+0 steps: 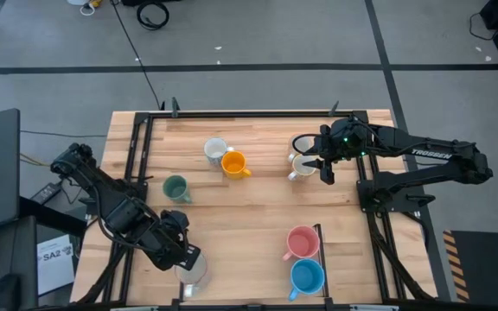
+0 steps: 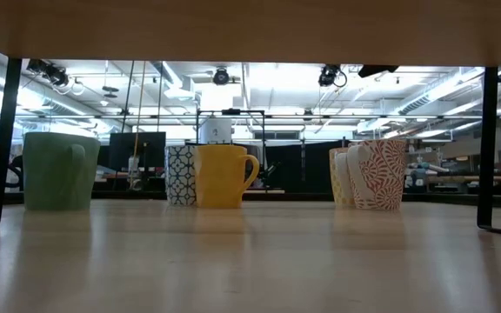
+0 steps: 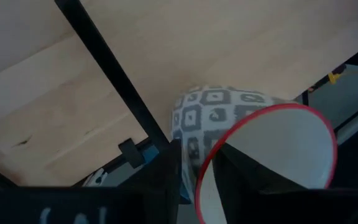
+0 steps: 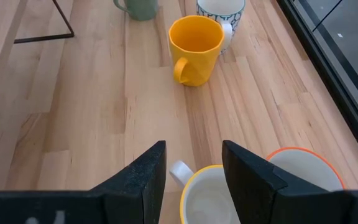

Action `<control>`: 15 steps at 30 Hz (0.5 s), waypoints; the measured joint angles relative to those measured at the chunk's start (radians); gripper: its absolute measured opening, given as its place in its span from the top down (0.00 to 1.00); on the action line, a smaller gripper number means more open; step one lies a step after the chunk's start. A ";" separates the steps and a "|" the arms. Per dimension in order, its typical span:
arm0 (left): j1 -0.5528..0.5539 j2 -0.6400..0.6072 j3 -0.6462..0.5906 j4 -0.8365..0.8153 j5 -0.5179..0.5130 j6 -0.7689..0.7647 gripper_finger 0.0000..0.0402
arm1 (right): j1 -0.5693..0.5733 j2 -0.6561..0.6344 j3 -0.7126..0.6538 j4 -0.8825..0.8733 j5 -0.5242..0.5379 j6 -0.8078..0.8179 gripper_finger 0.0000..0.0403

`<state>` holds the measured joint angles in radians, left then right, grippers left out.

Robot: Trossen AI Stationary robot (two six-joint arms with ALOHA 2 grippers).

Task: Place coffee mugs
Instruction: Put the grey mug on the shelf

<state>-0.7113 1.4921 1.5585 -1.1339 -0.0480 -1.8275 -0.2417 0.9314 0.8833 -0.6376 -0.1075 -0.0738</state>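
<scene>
A mug with a grey-and-white square pattern and a red rim (image 3: 229, 118) is held in the air by my left gripper over the table's near left edge (image 1: 194, 270). My left gripper (image 3: 201, 180) is over it, slanting down, one finger inside the mug and one outside. My right gripper (image 4: 194, 171) hovers open at the far right above two white mugs, one yellow-rimmed (image 4: 210, 196) and one orange-rimmed (image 4: 303, 171); the yellow-rimmed mug's handle (image 4: 180, 169) shows between its fingers. An orange mug (image 1: 234, 163), a white patterned mug (image 1: 215, 149) and a green mug (image 1: 175, 187) stand on their bases mid-table. My left gripper straddles the patterned mug's wall at the rim (image 3: 199, 177), one finger (image 3: 247, 183) inside and one (image 3: 163, 180) outside, coming from above at a slant. A sliver of the cream inside shows between the rim and the inner finger.
A pink mug (image 1: 302, 242) and a blue mug (image 1: 307, 276) stand near the front right beside a black rail (image 1: 320, 250). Black frame bars run along the table's left (image 1: 137, 155) and right sides. Bare wood lies between the mug groups.
</scene>
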 joint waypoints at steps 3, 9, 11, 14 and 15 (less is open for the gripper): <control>0.000 0.000 0.000 0.012 0.000 0.000 0.73 | 0.000 0.000 0.000 0.000 0.000 0.000 0.60; 0.000 0.000 0.000 0.036 0.005 -0.002 0.73 | 0.000 0.000 0.000 0.000 0.000 0.000 0.60; 0.000 0.000 0.000 0.052 0.026 0.002 0.73 | 0.000 0.000 0.000 0.000 0.000 0.000 0.60; 0.000 0.000 0.000 0.084 0.056 0.010 0.73 | 0.000 0.000 0.000 0.000 0.000 0.000 0.60; 0.000 0.000 0.000 0.092 0.059 0.011 0.73 | 0.000 0.000 0.000 0.000 0.000 0.000 0.60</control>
<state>-0.7109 1.4921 1.5585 -1.0423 0.0113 -1.8169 -0.2417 0.9314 0.8833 -0.6376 -0.1075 -0.0738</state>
